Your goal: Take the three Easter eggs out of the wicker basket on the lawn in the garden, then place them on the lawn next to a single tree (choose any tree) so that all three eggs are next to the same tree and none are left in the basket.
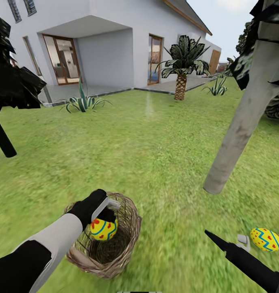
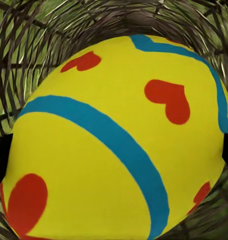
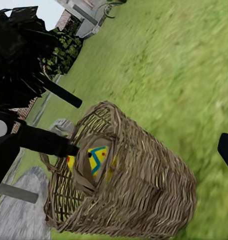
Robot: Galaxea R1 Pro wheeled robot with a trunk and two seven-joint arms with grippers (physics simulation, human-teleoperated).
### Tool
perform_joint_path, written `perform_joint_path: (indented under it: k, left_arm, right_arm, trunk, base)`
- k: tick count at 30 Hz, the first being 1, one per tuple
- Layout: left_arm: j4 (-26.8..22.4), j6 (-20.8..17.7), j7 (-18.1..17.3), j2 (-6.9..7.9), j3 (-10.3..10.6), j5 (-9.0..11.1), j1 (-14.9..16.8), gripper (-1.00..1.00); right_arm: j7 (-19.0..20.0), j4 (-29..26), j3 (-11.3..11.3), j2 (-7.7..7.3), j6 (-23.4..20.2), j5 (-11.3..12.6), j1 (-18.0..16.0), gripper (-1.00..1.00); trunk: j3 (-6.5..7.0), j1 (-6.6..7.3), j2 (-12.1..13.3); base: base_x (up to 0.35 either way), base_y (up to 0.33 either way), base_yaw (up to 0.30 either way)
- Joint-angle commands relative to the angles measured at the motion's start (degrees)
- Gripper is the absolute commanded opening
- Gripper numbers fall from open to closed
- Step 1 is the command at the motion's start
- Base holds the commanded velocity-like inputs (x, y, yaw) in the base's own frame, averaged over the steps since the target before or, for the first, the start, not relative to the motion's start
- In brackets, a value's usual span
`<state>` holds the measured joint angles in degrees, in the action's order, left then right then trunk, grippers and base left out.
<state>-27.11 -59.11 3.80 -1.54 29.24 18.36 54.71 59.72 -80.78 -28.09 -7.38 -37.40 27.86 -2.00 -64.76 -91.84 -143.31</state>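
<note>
Left gripper (image 1: 105,215) clamped on egg (image 1: 103,229) within wicker basket (image 1: 129,236), evidently for extraction; right gripper (image 1: 242,241) state indeterminate

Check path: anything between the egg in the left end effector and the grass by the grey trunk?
Only the wicker basket wall: the egg sits at its mouth. Beyond that, open lawn up to the trunk.

Left gripper (image 1: 103,217) jaws clamped (on egg (image 1: 103,229)); right arm (image 1: 249,263) low.
</note>
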Motion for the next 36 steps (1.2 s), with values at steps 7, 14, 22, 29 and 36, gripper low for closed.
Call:
perform_joint_path:
  k: [7, 14, 22, 29, 36]
  left_arm:
    - [-0.1, -0.6, 0.0, 0.04, 0.2, 0.5, 0.0, -1.0]
    - [-0.2, -0.8, 0.1, 0.04, 0.3, 0.4, 0.0, -1.0]
    - [-0.2, -0.7, 0.2, 0.04, 0.4, 0.3, 0.0, -1.0]
    - [-0.2, -0.7, 0.4, 0.04, 0.5, 0.3, 0.0, -1.0]
    - [-0.2, -0.6, 0.5, 0.04, 0.5, 0.3, 0.0, -1.0]
  right_arm:
    - [0.0, 0.0, 0.0, 0.02, -0.4, 0.3, 0.0, 1.0]
    - [0.0, 0.0, 0.0, 0.04, -0.4, 0.3, 0.0, 1.0]
    - [0.0, 0.0, 0.1, 0.08, -0.4, 0.3, 0.0, 1.0]
    - [0.0, 0.0, 0.0, 0.15, -0.4, 0.3, 0.0, 1.0]
    - [0.0, 0.0, 0.0, 0.15, -0.4, 0.3, 0.0, 1.0]
  trunk:
    - [1.47, 0.37, 0.4]
    - [2.73, 1.9, 3.2]
    - [4.16, 3.66, 6.5]
    - [5.42, 5.2, 9.3]
    - [6.68, 6.74, 12.1]
  base:
    - [0.0, 0.0, 0.0]
    - [0.0, 0.0, 0.0]
    - [-0.041, 0.0, 0.0]
    - [-0.092, 0.0, 0.0]
    - [-0.125, 0.0, 0.0]
